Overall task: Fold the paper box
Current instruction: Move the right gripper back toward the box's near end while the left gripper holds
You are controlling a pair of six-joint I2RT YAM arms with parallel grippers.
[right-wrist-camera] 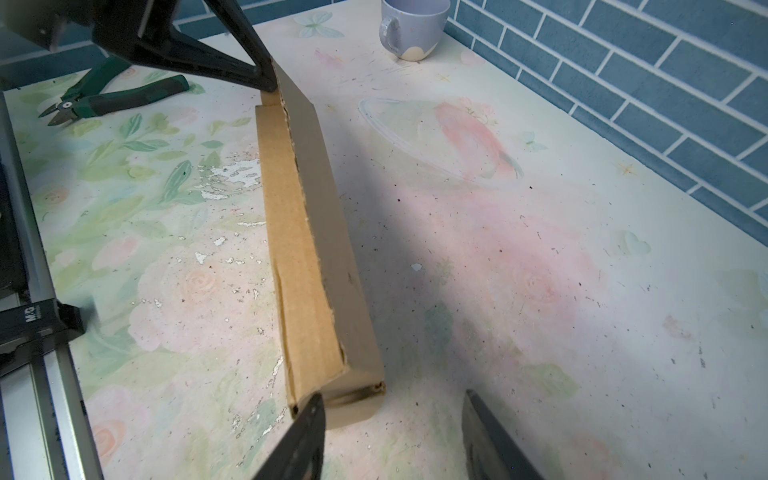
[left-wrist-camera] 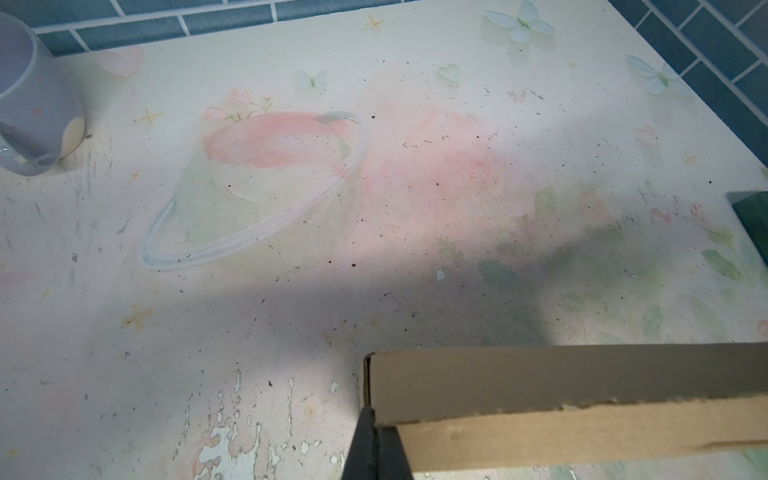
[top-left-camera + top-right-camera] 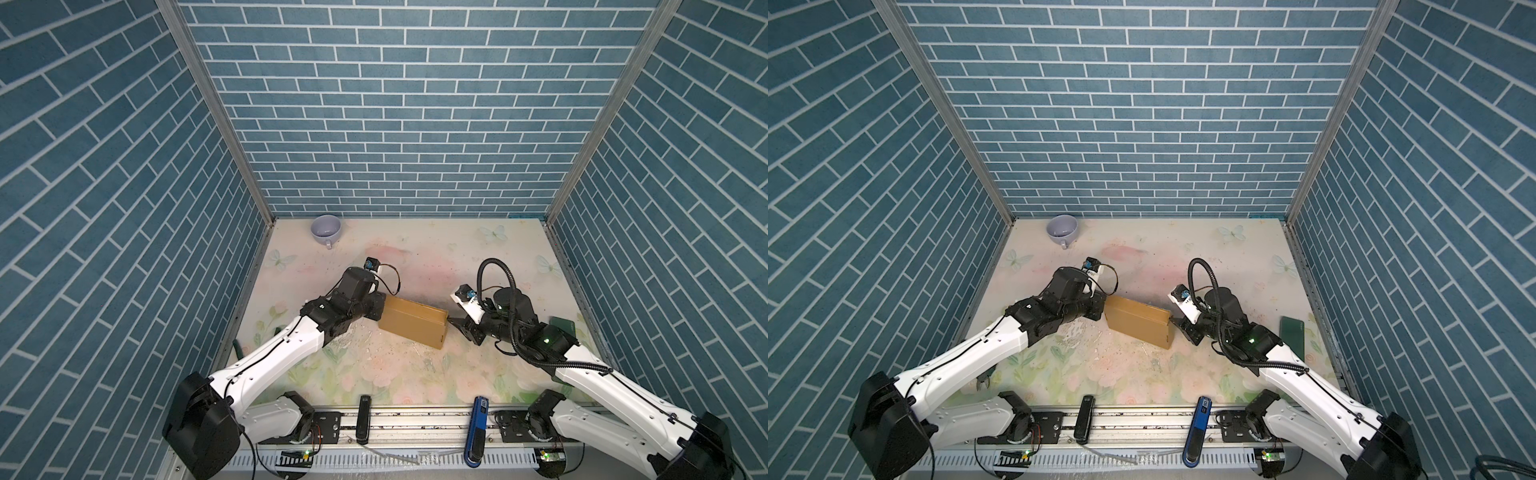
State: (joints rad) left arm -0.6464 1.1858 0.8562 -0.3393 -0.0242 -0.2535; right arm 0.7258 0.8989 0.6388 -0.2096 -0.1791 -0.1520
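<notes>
Tan-brown cardboard paper box [image 3: 415,322], folded, mid floral surface [image 3: 374,374] between both arms. Clenched left tool [image 1: 268,81] at one end corner; released right tool [image 1: 392,395] just short of the opposite end. Probably light, stiff, easily creased: best held by the end walls. Lilac mug [image 3: 326,230] and green-handled cutters [image 1: 104,97] well apart, obstructing nothing.

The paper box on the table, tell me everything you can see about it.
The paper box is plain tan-brown cardboard with ragged cut edges, folded into a shallow, long shape, resting at an angle on the middle of the table. The shut left gripper touches its left-end corner; the open right gripper sits at its right end.
</notes>
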